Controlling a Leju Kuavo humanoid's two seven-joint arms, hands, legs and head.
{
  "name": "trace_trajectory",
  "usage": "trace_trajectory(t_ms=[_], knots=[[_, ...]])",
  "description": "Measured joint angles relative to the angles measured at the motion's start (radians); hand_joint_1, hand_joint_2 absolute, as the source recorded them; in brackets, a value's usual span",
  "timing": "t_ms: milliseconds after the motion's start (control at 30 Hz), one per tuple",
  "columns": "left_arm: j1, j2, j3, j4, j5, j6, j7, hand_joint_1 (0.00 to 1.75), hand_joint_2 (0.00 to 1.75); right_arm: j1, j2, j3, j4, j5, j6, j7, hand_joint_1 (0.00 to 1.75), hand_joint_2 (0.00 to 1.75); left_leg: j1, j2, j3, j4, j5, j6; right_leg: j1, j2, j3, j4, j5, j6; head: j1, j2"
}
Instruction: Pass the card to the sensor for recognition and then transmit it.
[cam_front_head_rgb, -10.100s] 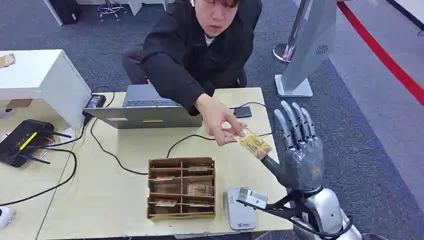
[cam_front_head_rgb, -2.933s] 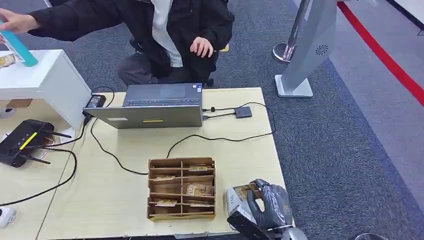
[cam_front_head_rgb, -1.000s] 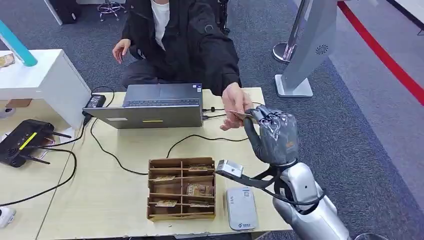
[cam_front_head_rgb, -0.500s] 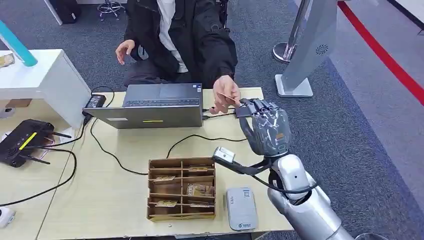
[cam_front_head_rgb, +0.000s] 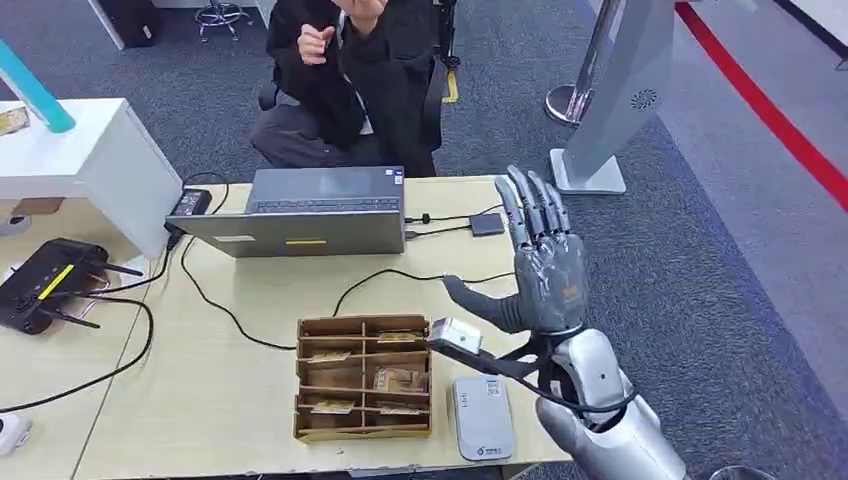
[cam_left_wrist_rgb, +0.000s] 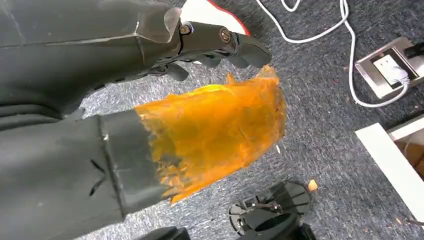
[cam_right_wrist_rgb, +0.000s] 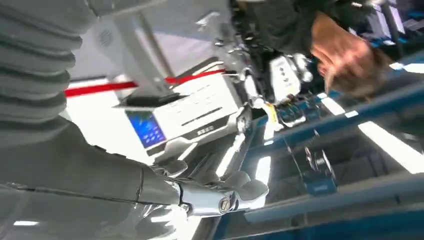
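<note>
- The white sensor (cam_front_head_rgb: 481, 417) lies flat at the near edge of the counter (cam_front_head_rgb: 240, 390), just beside the brown divided tray (cam_front_head_rgb: 364, 377) holding small packets.
- The right hand (cam_front_head_rgb: 535, 262) is raised above the counter, palm upright, fingers (cam_front_head_rgb: 527, 205) spread and straight, thumb out, holding nothing.
- The left hand (cam_left_wrist_rgb: 150, 80) hangs over grey carpet, its dark fingers extended with nothing between them.
- Farther back sit a grey laptop (cam_front_head_rgb: 300, 215) and black cables.
- A person (cam_front_head_rgb: 350, 70) crouches beyond the counter, hands drawn up to the chest; I cannot make out the card there.
</note>
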Motion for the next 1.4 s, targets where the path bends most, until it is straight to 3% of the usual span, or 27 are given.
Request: trace_trajectory(t_ms=[300, 567, 733, 767, 1400], knots=[[0.02, 0.002, 0.0, 0.0, 0.03, 0.028, -0.027, 0.0, 0.0, 0.187, -0.026, -0.022, -0.165, -0.218, -0.128, -0.178, 0.0, 0.0, 0.0, 0.0, -0.001, 0.0, -0.001, 0.0, 0.0, 0.0, 0.0, 0.0, -0.001, 0.001, 0.0, 0.0], [0.027, 0.005, 0.006, 0.0, 0.045, 0.037, -0.043, 0.0, 0.0, 0.319, -0.037, -0.023, -0.262, -0.446, -0.135, -0.336, 0.0, 0.0, 0.0, 0.0, 0.0, 0.0, -0.001, 0.0, 0.0, 0.0, 0.0, 0.0, -0.001, 0.001, 0.0, 0.0], [0.028, 0.006, 0.008, 0.0, 0.047, 0.039, -0.048, 0.0, 0.0, 0.365, -0.037, -0.015, -0.281, -0.522, -0.114, -0.381, 0.0, 0.0, 0.0, 0.0, 0.0, 0.0, -0.001, 0.0, 0.0, 0.0, 0.0, 0.0, -0.001, 0.001, 0.0, 0.0], [0.028, 0.006, 0.009, 0.0, 0.048, 0.039, -0.048, 0.0, 0.0, 0.374, -0.037, -0.012, -0.283, -0.525, -0.113, -0.384, 0.0, 1.75, 0.0, 0.0, 0.0, 0.0, -0.001, 0.0, 0.0, 0.0, 0.0, 0.0, -0.001, 0.001, 0.0, 0.0], [0.034, 0.009, 0.026, 0.0, 0.055, 0.05, -0.051, 0.0, 0.0, 0.432, -0.063, 0.047, -0.25, -0.484, -0.115, -0.359, 0.0, 1.75, 0.0, 0.0, 0.0, 0.0, -0.001, 0.0, 0.0, 0.0, 0.0, 0.0, -0.001, 0.001, 0.0, 0.0]])
